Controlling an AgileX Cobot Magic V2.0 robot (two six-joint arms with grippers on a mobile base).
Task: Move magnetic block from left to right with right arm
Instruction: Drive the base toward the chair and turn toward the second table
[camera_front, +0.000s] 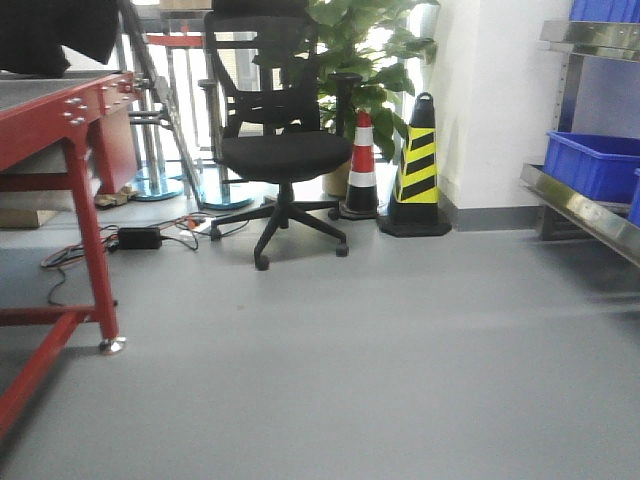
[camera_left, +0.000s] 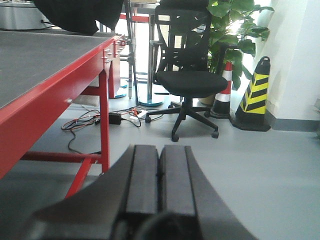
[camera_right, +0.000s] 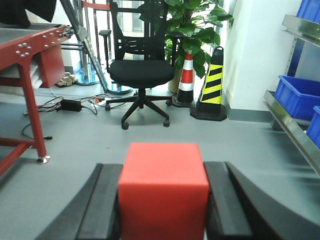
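Note:
The magnetic block (camera_right: 163, 190), a plain red cube, fills the bottom middle of the right wrist view. My right gripper (camera_right: 163, 172) is shut on it, one black finger (camera_right: 105, 200) pressed against each side face. In the left wrist view my left gripper (camera_left: 160, 152) is shut, its two black pads (camera_left: 142, 175) pressed together with nothing between them. Both grippers point out over the grey floor. Neither gripper nor the block shows in the front view.
A red-framed table (camera_front: 60, 120) stands at the left, its leg (camera_front: 95, 250) on a flat metal foot. A black office chair (camera_front: 280, 150) is ahead, cables (camera_front: 140, 238) beside it. Two traffic cones (camera_front: 418, 165) and a plant (camera_front: 370, 60) stand against the wall. Metal shelving with blue bins (camera_front: 595, 160) lines the right.

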